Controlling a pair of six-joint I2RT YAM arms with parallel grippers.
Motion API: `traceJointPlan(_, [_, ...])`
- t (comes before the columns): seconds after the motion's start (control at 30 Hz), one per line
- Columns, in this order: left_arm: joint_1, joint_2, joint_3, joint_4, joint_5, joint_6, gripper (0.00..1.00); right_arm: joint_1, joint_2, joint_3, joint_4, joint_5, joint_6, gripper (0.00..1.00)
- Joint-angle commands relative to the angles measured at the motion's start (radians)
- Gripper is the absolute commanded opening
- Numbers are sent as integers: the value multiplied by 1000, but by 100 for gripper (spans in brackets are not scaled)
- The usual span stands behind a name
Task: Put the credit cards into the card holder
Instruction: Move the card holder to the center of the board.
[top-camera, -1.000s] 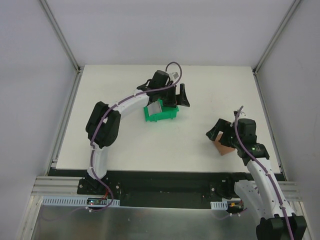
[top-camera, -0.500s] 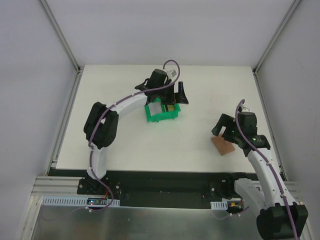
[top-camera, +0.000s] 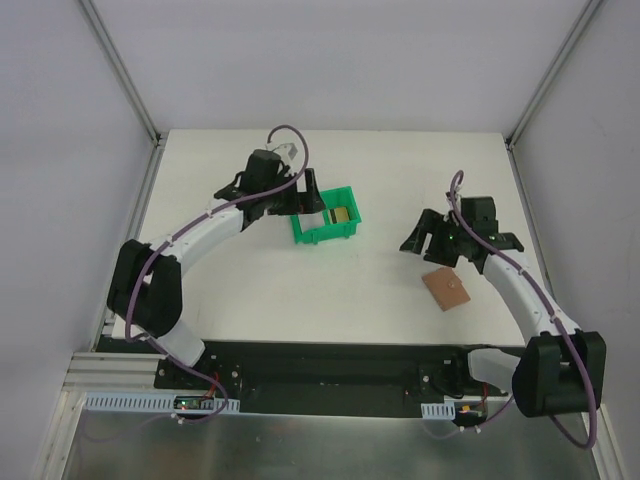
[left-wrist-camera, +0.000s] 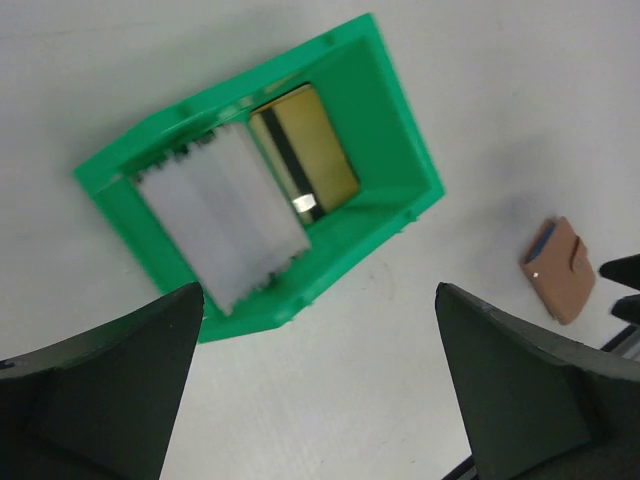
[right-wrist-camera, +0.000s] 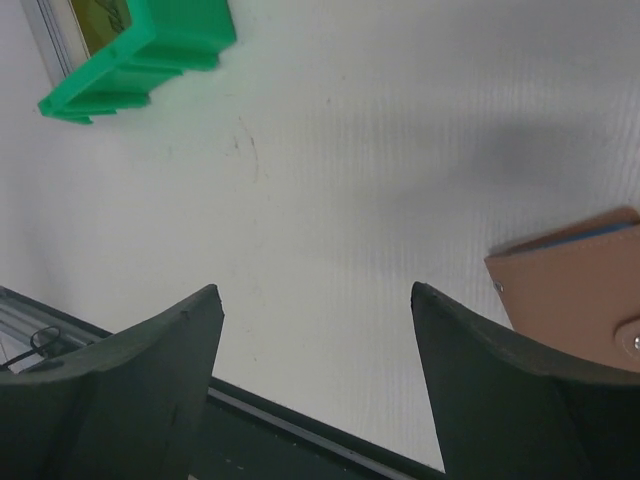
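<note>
1. The left end effector (left-wrist-camera: 318, 295) is drawing back from the green bin (left-wrist-camera: 405, 140), which sits far of centre on the surface (top-camera: 250, 290). Its fingers are spread wide with nothing between them.
2. Two of the credit cards are in the bin. The white-grey card (left-wrist-camera: 225, 220) is in the left half, too blurred to tell whether it lies flat or tilted. The gold-olive card (left-wrist-camera: 305, 150), dark stripe up, is just beside it in the right half. A blue card's edge shows in the card holder.
3. Over to the near right, the card holder (top-camera: 446, 291) lies flat on the surface, well apart from the bin. It is folded shut, with the snap tab on top and a sliver of blue-grey at one edge.
4. The right end effector (right-wrist-camera: 315, 292) hangs above bare surface just beside the holder, on its far-left side. Its fingers are spread and empty, and the holder sits at the edge of the wrist view, not between them.
5. By the look of it, the task is past its start, since a blue card has reached the holder. Both arms are drawing back: the left from the bin, the right from the holder.
6. Thin cards low inside bin walls leave the fingers little edge to pinch, so a slip or a shoved bin is the risk.
</note>
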Motion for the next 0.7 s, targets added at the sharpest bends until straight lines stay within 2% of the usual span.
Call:
traceJointPlan(0.0, [70,-105,-116,-12,-64,11,99,20,66,152,-29,91,5,78])
traceJointPlan(0.07, [72,-171,-165,-11,-96,33,99,8,65,180,-123,229,-8,90])
traceJointPlan(0.17, [72,-280,-246,-12,-118,42,99,-56,28,162,-241,373,-5,99])
traceJointPlan(0.23, [70,-353,-298,-9,-120,45,99,-136,-28,112,-284,453,10,96])
traceJointPlan(0.4, [70,-502,-364,11,-143,56,99,-387,-165,-26,-268,325,-28,96])
traceJointPlan(0.47, [70,-531,-378,35,-115,74,99,-444,-173,-66,-232,237,-32,96])
traceJointPlan(0.53, [70,-550,-391,52,-89,82,99,-444,-136,-87,-197,153,-32,96])
traceJointPlan(0.67, [72,-628,-444,81,-100,47,99,-446,-23,-76,-211,125,-40,96])
